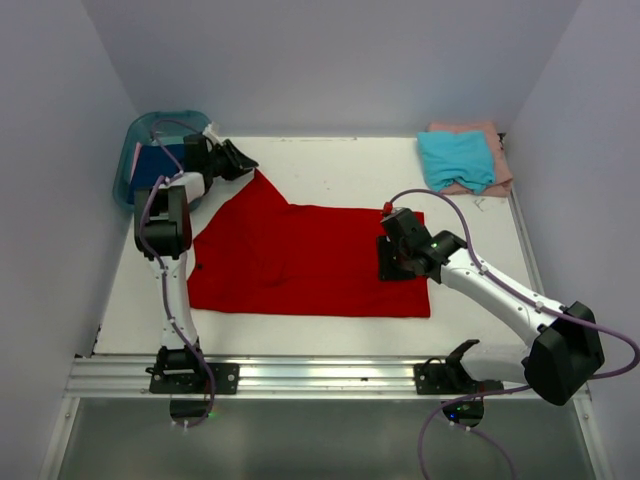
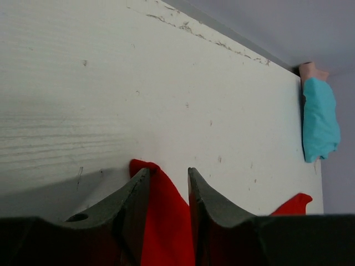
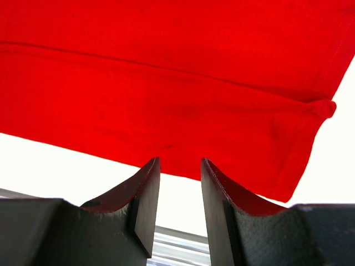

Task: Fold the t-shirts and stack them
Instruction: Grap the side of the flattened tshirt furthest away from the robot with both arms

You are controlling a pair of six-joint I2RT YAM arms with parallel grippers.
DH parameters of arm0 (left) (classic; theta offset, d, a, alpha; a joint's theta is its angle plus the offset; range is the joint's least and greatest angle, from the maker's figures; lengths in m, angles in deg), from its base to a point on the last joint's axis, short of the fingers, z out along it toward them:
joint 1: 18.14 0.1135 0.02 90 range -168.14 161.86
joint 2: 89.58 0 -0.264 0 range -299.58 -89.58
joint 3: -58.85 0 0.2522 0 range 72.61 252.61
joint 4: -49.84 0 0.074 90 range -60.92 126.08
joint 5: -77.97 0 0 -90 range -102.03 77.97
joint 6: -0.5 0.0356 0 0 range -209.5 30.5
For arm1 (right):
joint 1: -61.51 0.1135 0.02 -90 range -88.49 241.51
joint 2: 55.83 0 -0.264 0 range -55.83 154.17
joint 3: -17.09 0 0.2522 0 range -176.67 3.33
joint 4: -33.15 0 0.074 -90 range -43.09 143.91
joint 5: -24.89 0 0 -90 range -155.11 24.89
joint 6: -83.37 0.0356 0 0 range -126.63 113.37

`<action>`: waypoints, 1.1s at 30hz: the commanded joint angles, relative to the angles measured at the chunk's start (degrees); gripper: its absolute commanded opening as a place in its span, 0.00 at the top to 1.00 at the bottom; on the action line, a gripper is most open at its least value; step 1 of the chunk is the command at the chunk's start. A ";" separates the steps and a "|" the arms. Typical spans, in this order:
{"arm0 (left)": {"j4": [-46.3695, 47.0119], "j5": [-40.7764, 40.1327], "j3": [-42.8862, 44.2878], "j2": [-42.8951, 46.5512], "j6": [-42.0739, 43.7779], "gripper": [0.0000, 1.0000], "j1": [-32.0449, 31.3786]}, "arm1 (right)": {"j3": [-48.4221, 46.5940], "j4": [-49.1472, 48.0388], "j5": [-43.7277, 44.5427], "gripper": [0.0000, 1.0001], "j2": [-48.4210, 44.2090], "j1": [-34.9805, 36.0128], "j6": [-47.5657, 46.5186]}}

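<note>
The red t-shirt is soft, matt cloth, with a stitched, folded hem showing in the right wrist view. The turquoise t-shirt and the pink t-shirt look like the same dull cloth. The counter is white-painted wood, matt, with faint grain and small scuffs. The fingers are dark, matt plastic. The tub is see-through teal plastic. The rail is bright, brushed metal. The arm shells are smooth white plastic.
</note>
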 commanded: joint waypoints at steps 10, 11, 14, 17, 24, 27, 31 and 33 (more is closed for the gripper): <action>-6.32 -6.21 4.91 2.69 7.14 0.63 -2.36 | 0.89 -0.45 0.42 0.61 -0.22 0.29 -0.74; -8.59 -6.65 6.48 2.34 8.01 0.64 -2.45 | 0.89 -0.63 0.25 0.61 -0.14 0.29 -0.74; -10.54 -10.33 6.59 3.13 9.94 0.65 -2.80 | 0.72 -0.72 -0.02 0.61 0.21 0.20 -0.74; -10.36 -10.53 6.40 3.05 10.13 0.64 -3.24 | 0.81 -1.06 -0.28 0.61 0.56 0.20 -0.74; -12.57 -8.07 9.23 0.14 10.66 0.65 -5.09 | 0.72 -0.72 -0.37 0.61 0.48 0.20 -0.74; -11.86 -6.57 9.40 -0.65 10.13 0.65 -5.61 | 0.89 -0.54 -0.20 0.62 0.22 0.20 -0.74; -13.79 -8.32 10.45 -1.18 11.09 0.65 -6.05 | 0.81 -0.37 -0.11 0.62 0.04 0.20 -0.74; -14.85 -11.73 10.45 -0.65 11.71 0.67 -6.23 | 0.81 -0.19 -0.02 0.62 -0.14 0.20 -0.65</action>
